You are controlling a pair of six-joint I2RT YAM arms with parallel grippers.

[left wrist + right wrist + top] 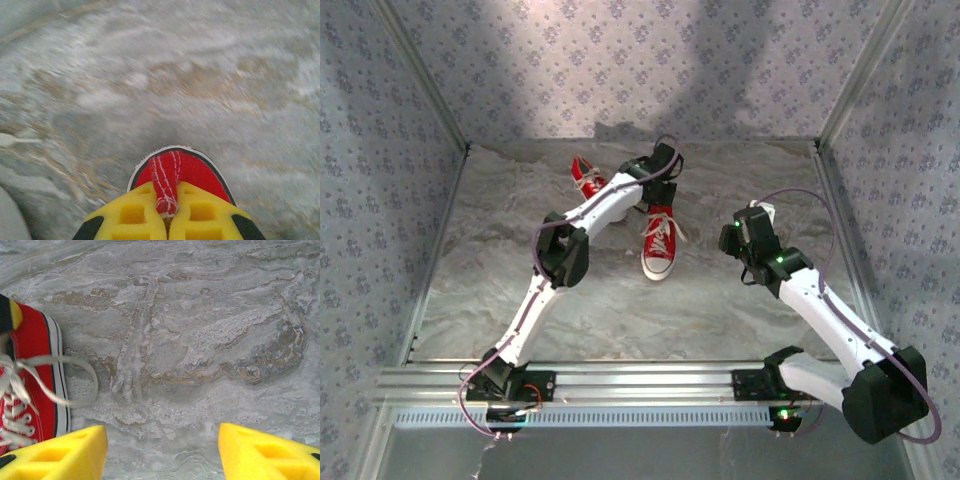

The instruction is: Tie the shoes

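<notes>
Two red shoes with white laces and soles lie on the marbled table. One shoe [659,243] points its white toe toward the arms, and the other shoe [587,177] lies behind it to the left. My left gripper [661,168] is at the far, heel end of the nearer one. In the left wrist view the yellow fingers [131,214] of my left gripper [167,220] are shut on the stitched red heel strip of that shoe [202,174]. My right gripper [162,450] stands open over bare table, right of the shoe [34,365], whose loose lace [80,362] loops toward it.
Patterned walls close in the table [520,290] at the back and both sides. A metal rail [640,380] runs along the near edge by the arm bases. The right arm [820,300] reaches in from the near right corner.
</notes>
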